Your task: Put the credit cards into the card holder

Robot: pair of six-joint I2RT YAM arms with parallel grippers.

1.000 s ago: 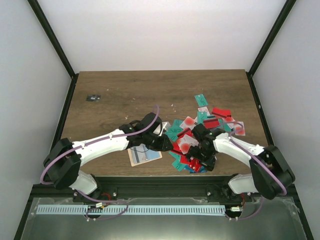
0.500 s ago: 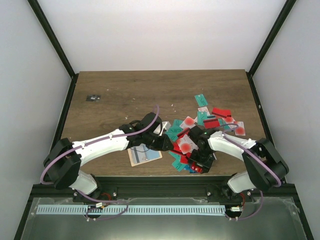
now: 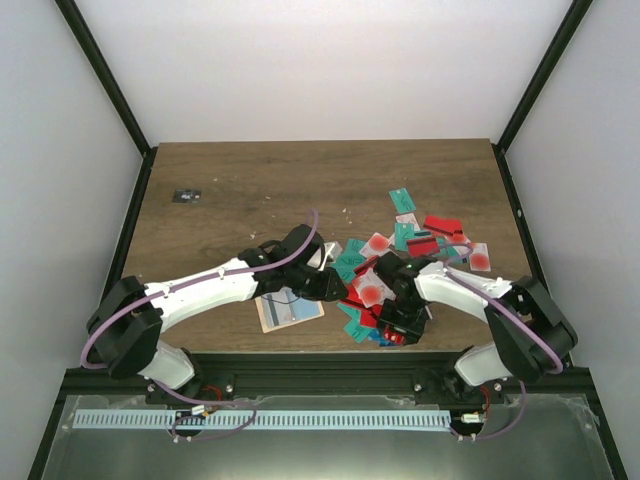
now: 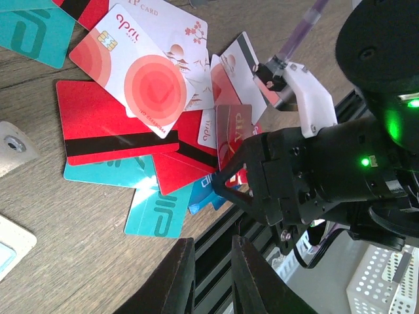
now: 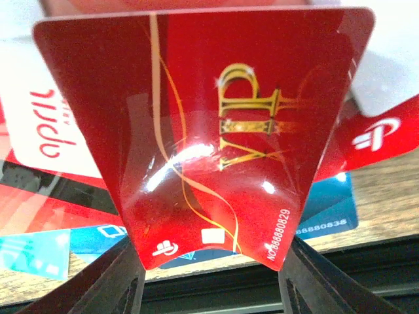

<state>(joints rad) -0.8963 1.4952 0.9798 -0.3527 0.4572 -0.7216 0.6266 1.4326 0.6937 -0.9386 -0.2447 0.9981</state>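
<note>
My right gripper (image 5: 213, 275) is clamped on a dark red card (image 5: 216, 131) with gold VIP lettering. The card stands up between the fingers and fills that wrist view. It is held just above the near end of the card pile (image 3: 420, 250), close to the table's (image 3: 250, 180) near edge. The pile of teal, red, blue and white cards spreads from there toward the right edge. A white card with a red circle (image 4: 141, 78) lies on top.

My left gripper (image 4: 211, 261) has its fingers drawn almost together with nothing between them. It hovers at the pile's left side. The card holder (image 3: 290, 312) lies just left of the pile, near the near edge, partly under my left arm.
</note>
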